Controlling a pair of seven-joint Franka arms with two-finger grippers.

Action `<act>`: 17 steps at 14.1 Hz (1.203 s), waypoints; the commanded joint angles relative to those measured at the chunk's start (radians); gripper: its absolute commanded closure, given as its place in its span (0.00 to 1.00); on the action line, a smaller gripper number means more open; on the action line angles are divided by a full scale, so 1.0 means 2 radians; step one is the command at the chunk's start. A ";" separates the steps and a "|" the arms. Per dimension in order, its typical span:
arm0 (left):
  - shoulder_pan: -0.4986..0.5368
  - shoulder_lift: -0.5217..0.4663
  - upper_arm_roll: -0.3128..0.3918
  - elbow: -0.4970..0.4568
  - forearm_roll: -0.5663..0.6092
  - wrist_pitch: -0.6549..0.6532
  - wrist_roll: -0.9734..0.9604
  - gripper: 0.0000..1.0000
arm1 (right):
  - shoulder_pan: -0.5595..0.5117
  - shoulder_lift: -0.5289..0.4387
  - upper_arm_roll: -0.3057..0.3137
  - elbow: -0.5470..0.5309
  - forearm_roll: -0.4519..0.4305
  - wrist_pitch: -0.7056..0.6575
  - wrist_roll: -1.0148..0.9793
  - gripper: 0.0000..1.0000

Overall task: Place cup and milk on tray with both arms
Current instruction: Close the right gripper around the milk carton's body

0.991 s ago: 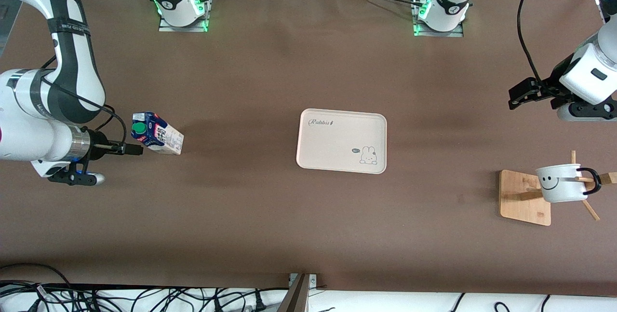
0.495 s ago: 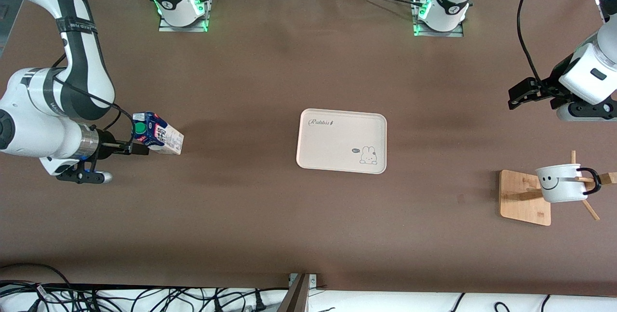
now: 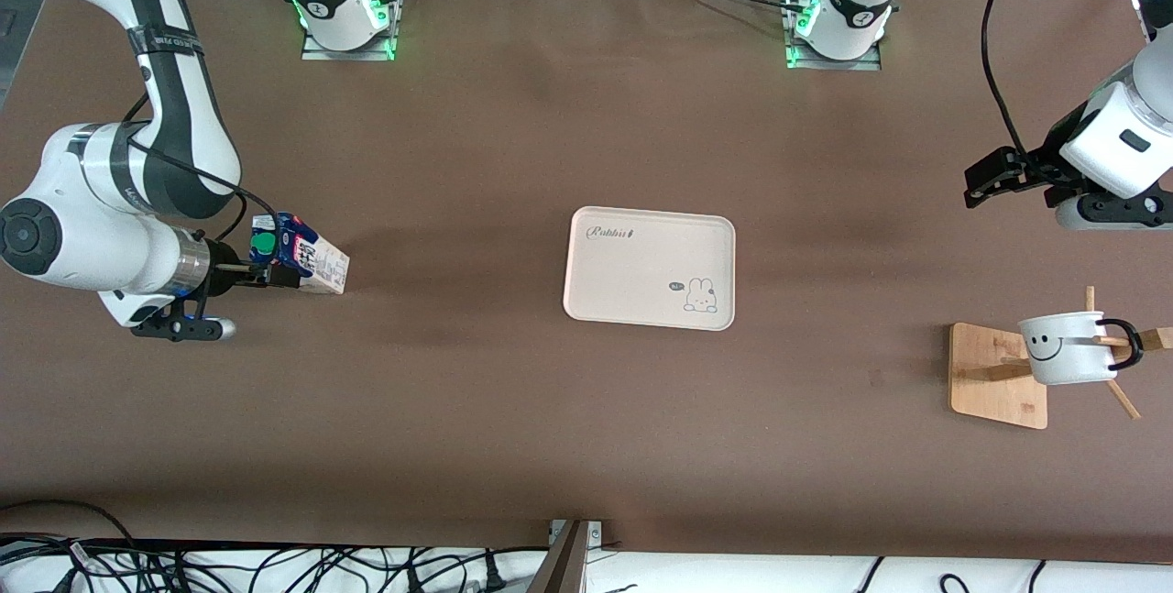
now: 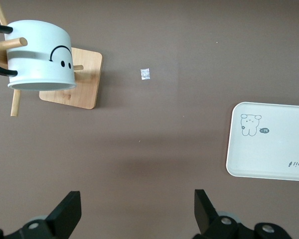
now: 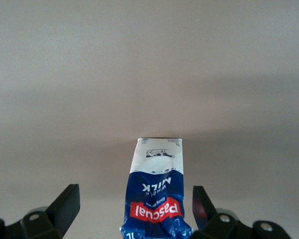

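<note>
The right hand (image 3: 275,274) is closing in on the milk (image 3: 302,256), which is still sitting beyond its spread fingers. The left hand (image 3: 985,182) is waiting spread over the tabletop (image 3: 513,135), well apart from the cup (image 3: 1068,348).

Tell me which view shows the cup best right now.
Left wrist view: the cup looms large, hanging by its handle on the wooden rack, face visible. Front view shows it small; right wrist view shows none.

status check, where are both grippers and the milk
Right gripper open, nearing the milk. Left gripper open, waiting above table. Cup on rack; tray unobstructed.
</note>
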 commanded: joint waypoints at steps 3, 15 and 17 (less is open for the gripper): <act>0.003 0.005 -0.002 0.012 -0.006 -0.008 0.011 0.00 | 0.000 -0.029 0.001 -0.050 0.001 0.022 -0.003 0.00; 0.002 0.004 -0.002 0.012 -0.006 -0.010 0.009 0.00 | -0.001 -0.056 -0.002 -0.095 0.001 0.039 -0.009 0.00; 0.003 0.004 -0.002 0.012 -0.007 -0.010 0.009 0.00 | -0.001 -0.056 -0.003 -0.100 0.001 0.039 -0.009 0.00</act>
